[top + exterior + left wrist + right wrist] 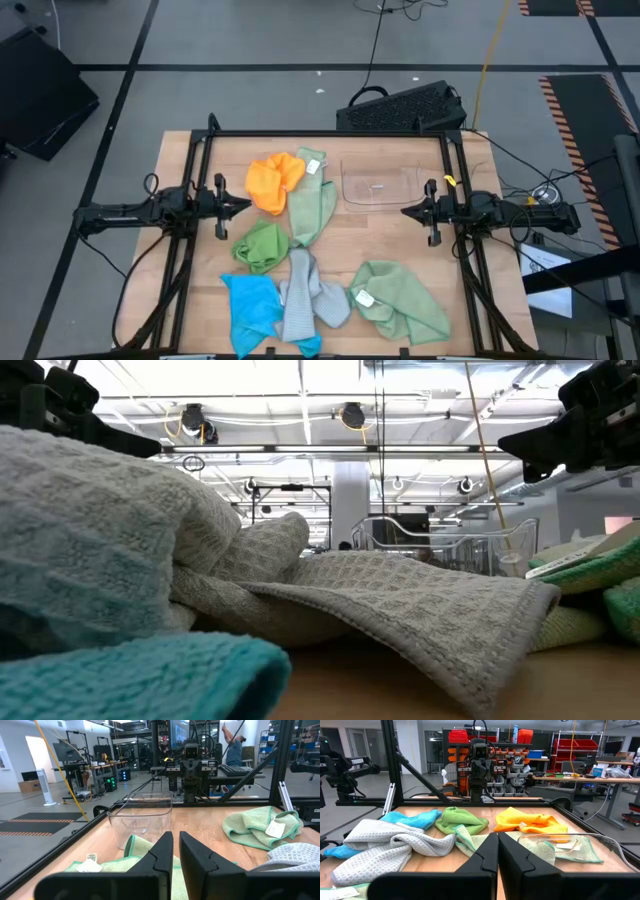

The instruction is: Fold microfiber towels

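Several microfiber towels lie crumpled on the wooden table. An orange one (pixel 272 180) and a long pale green one (pixel 312 200) lie at the far middle, with a bright green one (pixel 262 245) nearer. A blue (pixel 250 305), a grey (pixel 305 295) and another pale green towel (pixel 400 300) lie by the near edge. My left gripper (pixel 247 205) hangs level above the table's left side, shut but for a slim gap, with nothing between its fingers. My right gripper (pixel 405 211) hangs level at the right side, shut, facing it.
A clear plastic bin (pixel 380 185) stands at the far right of the table, beside the long pale green towel. A black frame (pixel 205 140) borders the table. A dark case (pixel 400 108) lies beyond the far edge. Bare wood (pixel 400 240) shows in front of the bin.
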